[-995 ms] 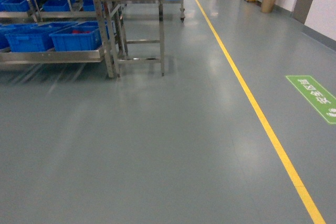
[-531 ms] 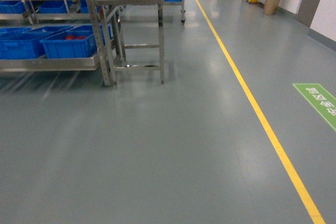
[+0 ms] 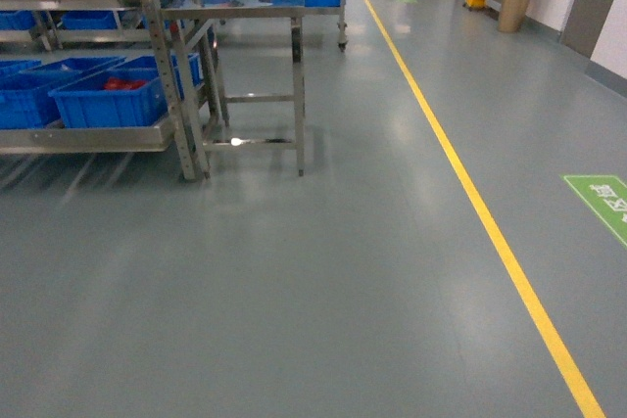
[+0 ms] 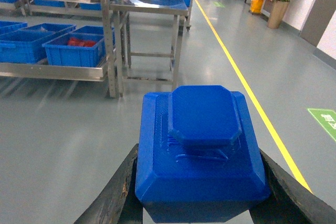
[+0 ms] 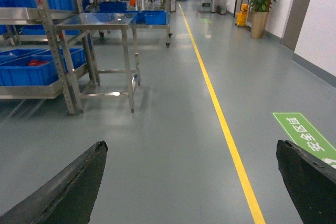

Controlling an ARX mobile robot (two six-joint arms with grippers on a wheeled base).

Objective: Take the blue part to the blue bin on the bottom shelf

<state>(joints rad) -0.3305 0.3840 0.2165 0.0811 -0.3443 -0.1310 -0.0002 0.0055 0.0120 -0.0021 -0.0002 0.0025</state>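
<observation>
I see the steel shelf rack (image 3: pixel 93 134) at upper left of the head view, blue bins (image 3: pixel 108 100) on its bottom shelf, a steel table (image 3: pixel 250 7) beside it. Lower centre of the left wrist view: left gripper (image 4: pixel 202 203) clamped on the blue part (image 4: pixel 202 150). Right gripper (image 5: pixel 191 182) spread wide, holding nothing, over bare floor.

The grey floor (image 3: pixel 323 271) is wide and bare across the middle and right, with a yellow line (image 3: pixel 490 232) running down it. On the left stands a metal rack (image 3: pixel 162 66), its bottom shelf crowded with blue bins (image 3: pixel 103 100). A steel table (image 3: pixel 250 17) stands just beside the rack's right end, with open room between its legs.
</observation>
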